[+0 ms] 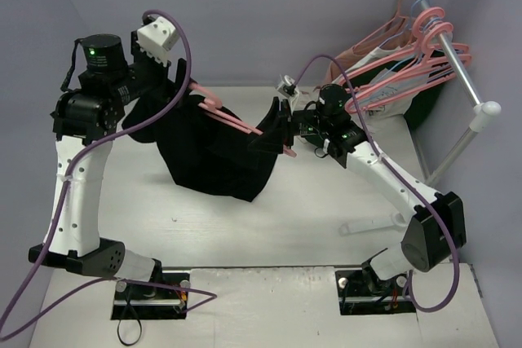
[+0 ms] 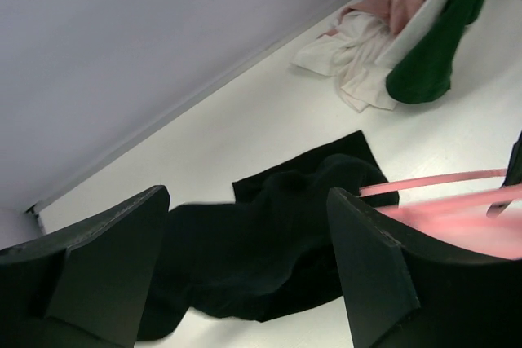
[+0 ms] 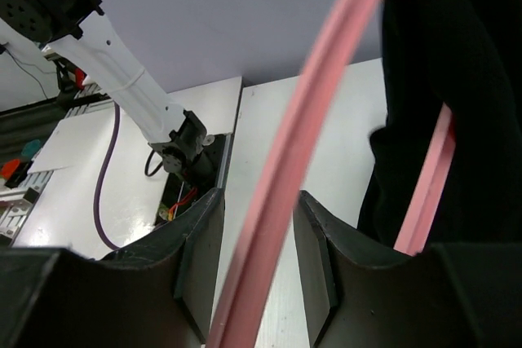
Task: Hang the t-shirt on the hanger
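The black t-shirt (image 1: pixel 214 156) is draped over the pink hanger (image 1: pixel 234 121), which is held tilted above the table; the shirt's lower part rests on the table. My left gripper (image 1: pixel 173 85) is at the hanger's upper left end, jaws wide open and empty. In the left wrist view (image 2: pixel 245 197) the t-shirt (image 2: pixel 269 250) lies below and the hanger (image 2: pixel 440 181) runs past the right finger. My right gripper (image 1: pixel 282 129) is at the hanger's lower right end. In the right wrist view (image 3: pixel 259 195) its jaws stand narrowly around the hanger bar (image 3: pixel 302 144), with the t-shirt (image 3: pixel 457 79) to the right.
A clothes rail (image 1: pixel 461 79) at the back right carries several more pink hangers (image 1: pixel 408 50). A dark green garment (image 2: pixel 432 55) and white and beige garments (image 2: pixel 359 63) hang from it by the back wall.
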